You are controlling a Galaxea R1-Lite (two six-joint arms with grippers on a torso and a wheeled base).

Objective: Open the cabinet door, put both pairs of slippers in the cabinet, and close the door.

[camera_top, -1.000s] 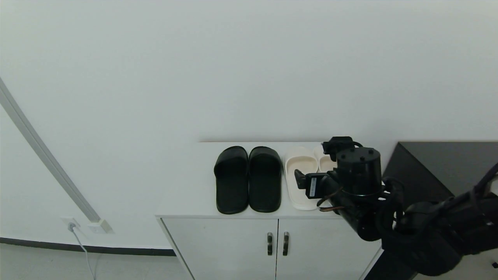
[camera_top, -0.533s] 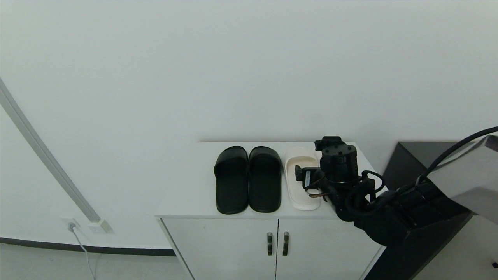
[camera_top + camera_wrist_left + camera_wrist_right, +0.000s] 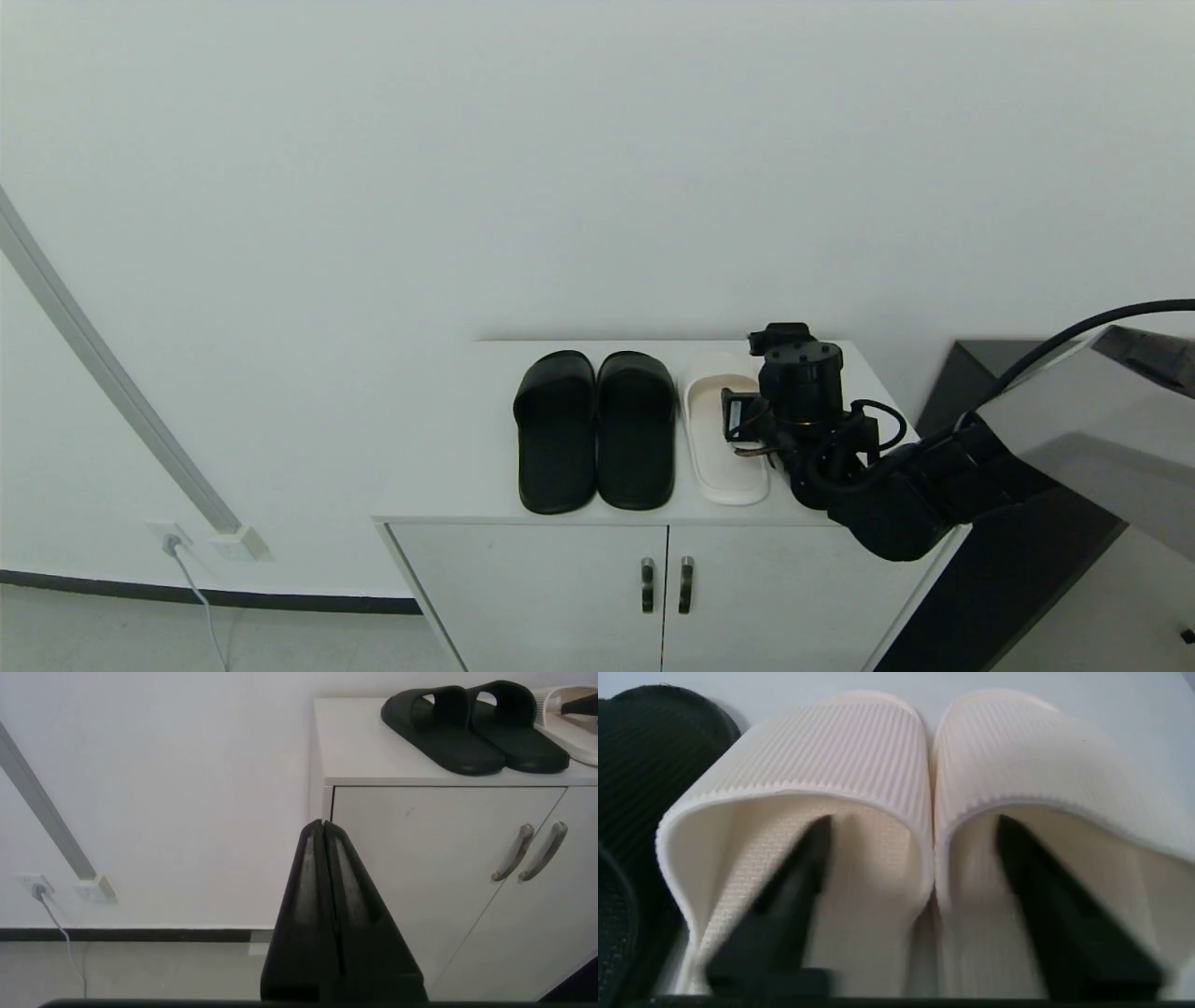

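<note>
The white cabinet has both doors shut, with a pair of handles at the middle. On top lie a black pair of slippers and a white pair, toes toward the wall. My right gripper sits over the white pair and hides one slipper in the head view. In the right wrist view it is open, one finger inside each white slipper, their adjoining sides between the fingers. My left gripper is shut and empty, low in front of the cabinet, left of the handles.
A dark piece of furniture stands right of the cabinet. A wall socket with a cable and a slanted rail are at the left. The wall rises directly behind the cabinet top.
My right arm has stretched farther over the cabinet top, carrying the gripper down and toward the wall onto the white slippers. Slippers and doors have not moved.
</note>
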